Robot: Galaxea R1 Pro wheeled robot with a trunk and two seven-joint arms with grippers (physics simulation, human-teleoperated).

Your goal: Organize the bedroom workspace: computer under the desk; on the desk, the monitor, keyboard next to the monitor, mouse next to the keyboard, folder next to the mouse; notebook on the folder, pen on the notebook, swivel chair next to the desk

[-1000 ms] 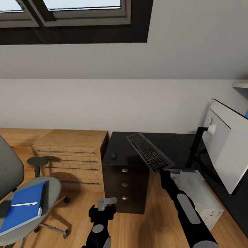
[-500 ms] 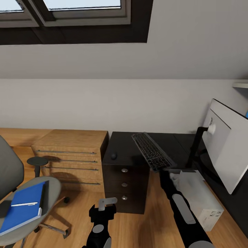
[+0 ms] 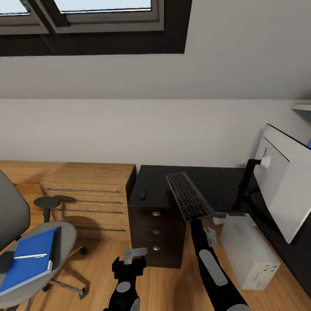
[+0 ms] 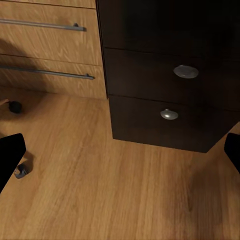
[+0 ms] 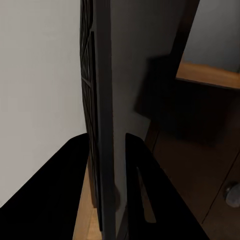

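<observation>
Dark-keyed, silver-framed keyboard (image 3: 188, 196), glossy black desk (image 3: 216, 179), bright blue folder (image 3: 28, 259), grey swivel chair (image 3: 13, 220), light grey computer (image 3: 248, 250), light-wood cabinet (image 3: 88, 194).

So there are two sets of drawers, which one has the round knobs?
The dark drawers under the glossy black desk have round silver knobs; the low light-wood cabinet beside them has long metal bar handles.

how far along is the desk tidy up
Early. Done: monitor on desk, computer on the floor beside it. In hand: right end effector grips the keyboard above the desk. Left: folder on the chair, pen on it; chair away from desk.
</observation>
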